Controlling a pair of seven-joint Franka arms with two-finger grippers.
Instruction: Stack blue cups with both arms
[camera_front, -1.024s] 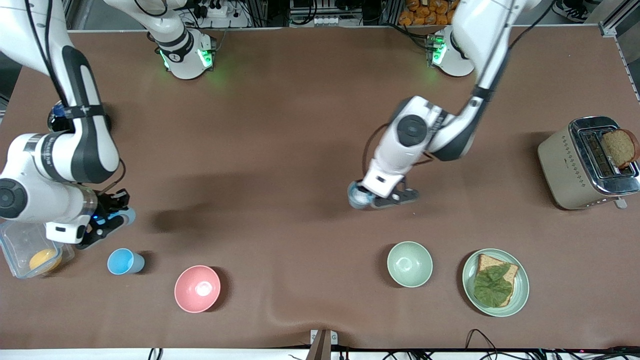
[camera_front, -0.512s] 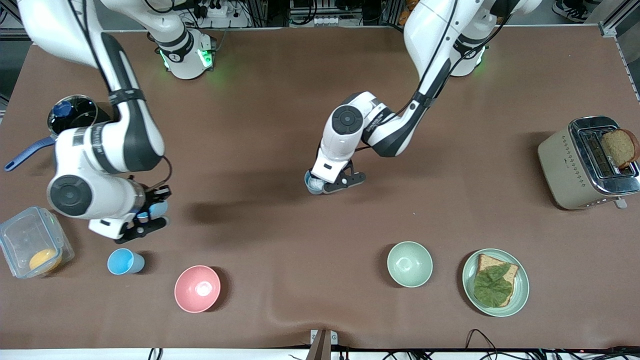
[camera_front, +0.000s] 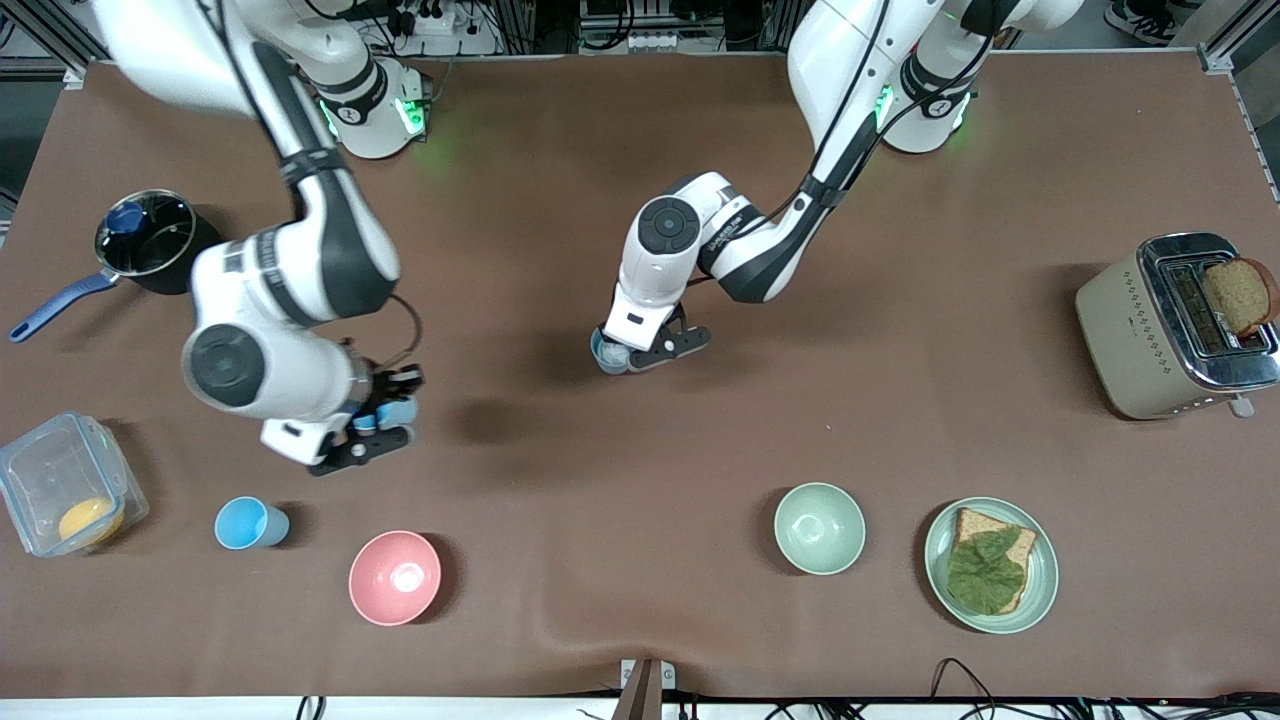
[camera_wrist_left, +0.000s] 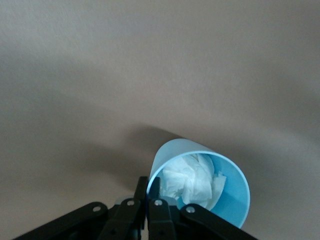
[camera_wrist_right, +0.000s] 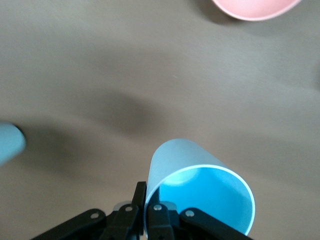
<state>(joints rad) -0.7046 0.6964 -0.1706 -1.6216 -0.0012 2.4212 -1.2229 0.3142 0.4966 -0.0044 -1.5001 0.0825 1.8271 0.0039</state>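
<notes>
Both end effectors, left (camera_front: 640, 352) and right (camera_front: 372, 428), apparently aloft, pinch cups.

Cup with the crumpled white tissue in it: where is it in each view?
Front: in the left gripper, the tissue cup over mid-table.
Left wrist: tissue cup at the picture's lower middle, rim pinched.
Right wrist: not in it; that empty cup is the right gripper's.
Shared landmark: brown table.

Both arms (camera_front: 300, 270) wear glossy white shells broken by dark grey bands and round black joint discs, with thin black cables running along the links; their bases glow green. Each black gripper, the left gripper (camera_wrist_left: 150, 220) and the right gripper (camera_wrist_right: 145, 220), shows small silver screws on angular linkage bars.
</notes>
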